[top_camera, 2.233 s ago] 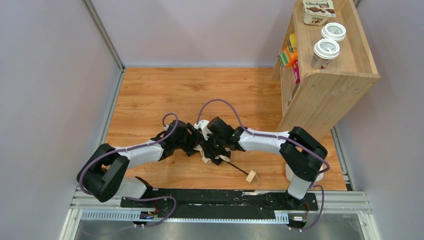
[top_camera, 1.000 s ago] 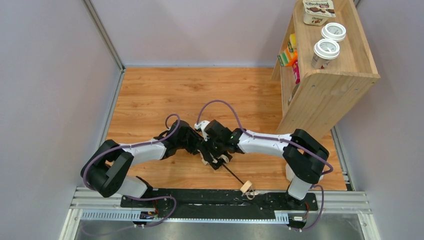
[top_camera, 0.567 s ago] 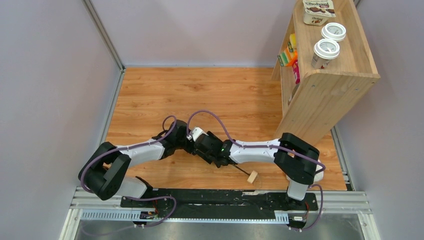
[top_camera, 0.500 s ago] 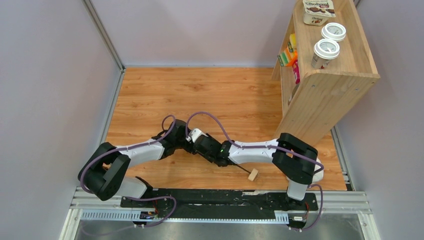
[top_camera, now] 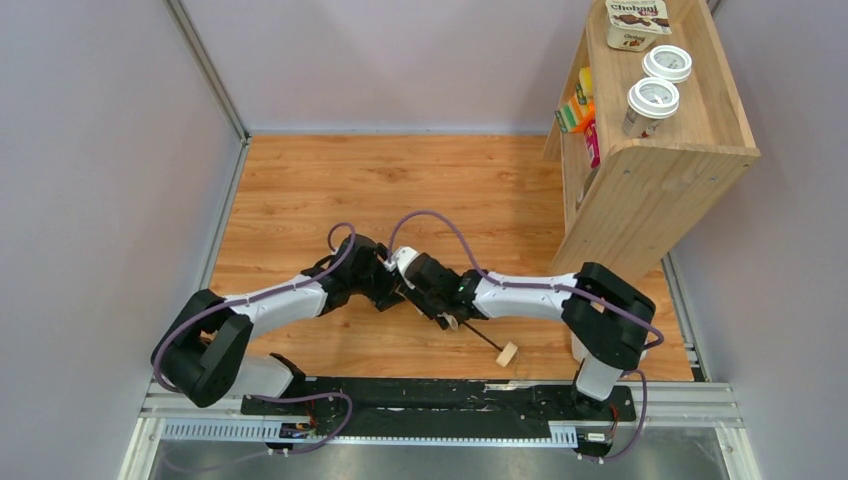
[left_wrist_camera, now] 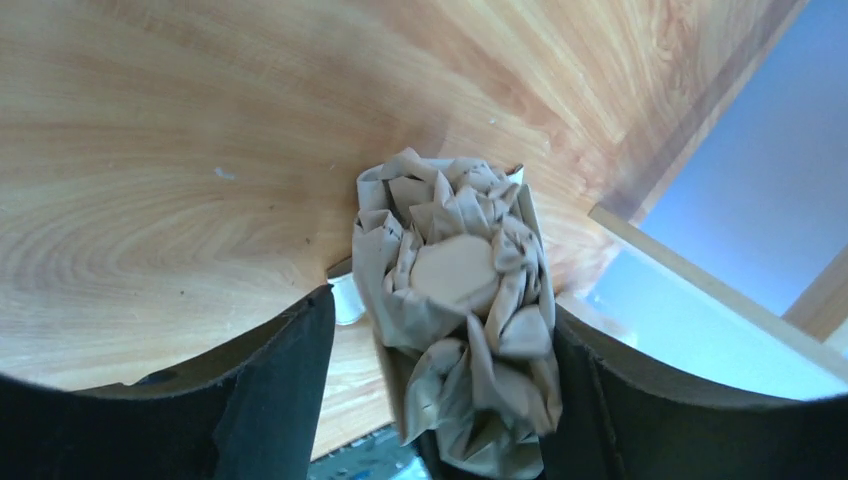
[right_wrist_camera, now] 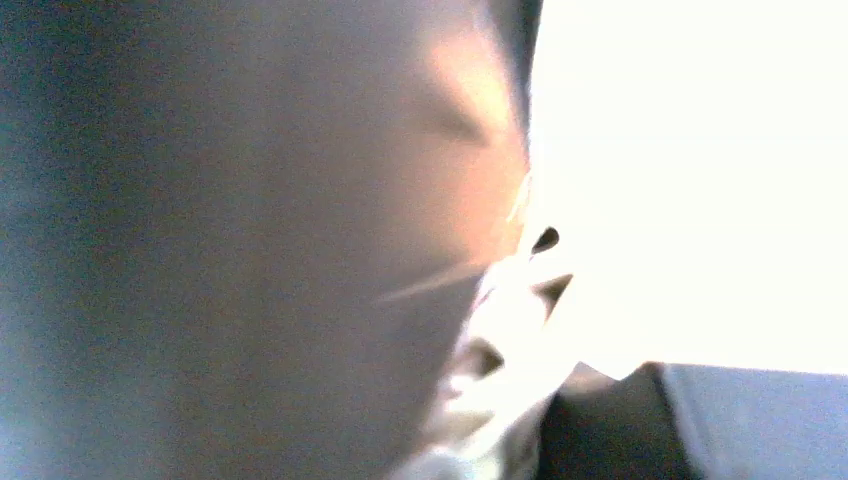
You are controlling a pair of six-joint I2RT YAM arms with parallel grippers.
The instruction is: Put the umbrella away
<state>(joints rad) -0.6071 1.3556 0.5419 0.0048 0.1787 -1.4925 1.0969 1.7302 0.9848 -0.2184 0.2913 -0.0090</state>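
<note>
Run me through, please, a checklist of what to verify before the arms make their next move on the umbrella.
1. Canopy gathered: ok; the umbrella canopy is bunched into a tight bundle.
2. Left claw gripping it: not ok; its jaws stand wide around the bundle, with a gap on one side.
3. Right claw holding: cannot tell; its wrist view is blurred, and the top view hides its fingers.
4. Wooden handle free: ok; it lies on the table, apart from both arms.
5. Shaft unobstructed: ok; nothing lies across its visible stretch.
</note>
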